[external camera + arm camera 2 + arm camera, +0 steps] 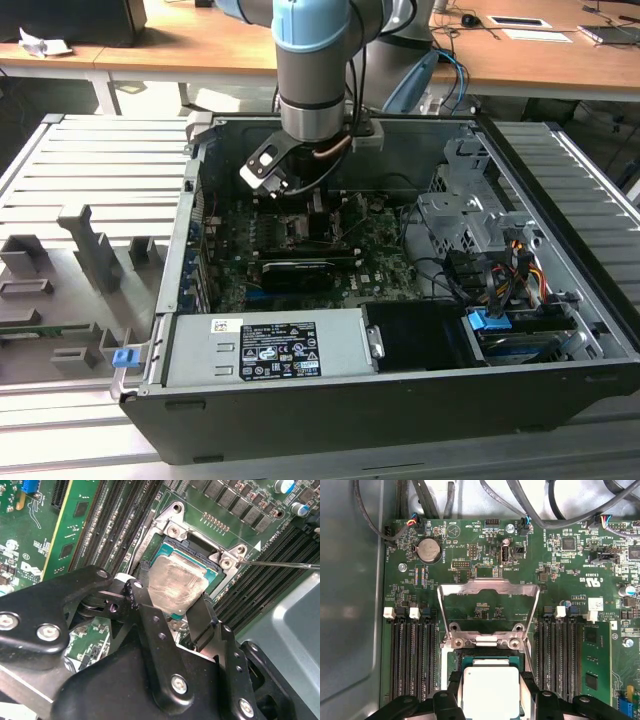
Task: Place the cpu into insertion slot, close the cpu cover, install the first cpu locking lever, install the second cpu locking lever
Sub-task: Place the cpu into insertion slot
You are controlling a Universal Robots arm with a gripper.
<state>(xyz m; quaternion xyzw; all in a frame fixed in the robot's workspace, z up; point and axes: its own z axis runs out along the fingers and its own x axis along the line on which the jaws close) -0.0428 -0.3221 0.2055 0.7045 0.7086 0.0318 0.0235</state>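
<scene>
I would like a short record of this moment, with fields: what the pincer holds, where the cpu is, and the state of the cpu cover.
pincer: shut on the cpu, a finger at each of two opposite edges
cpu: over the insertion slot; seated or not cannot be told
cpu cover: open, tipped back from the slot
setting: motherboard inside an open computer case

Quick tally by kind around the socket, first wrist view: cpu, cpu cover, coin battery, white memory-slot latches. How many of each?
cpu: 1
cpu cover: 1
coin battery: 1
white memory-slot latches: 4
Total: 7
</scene>
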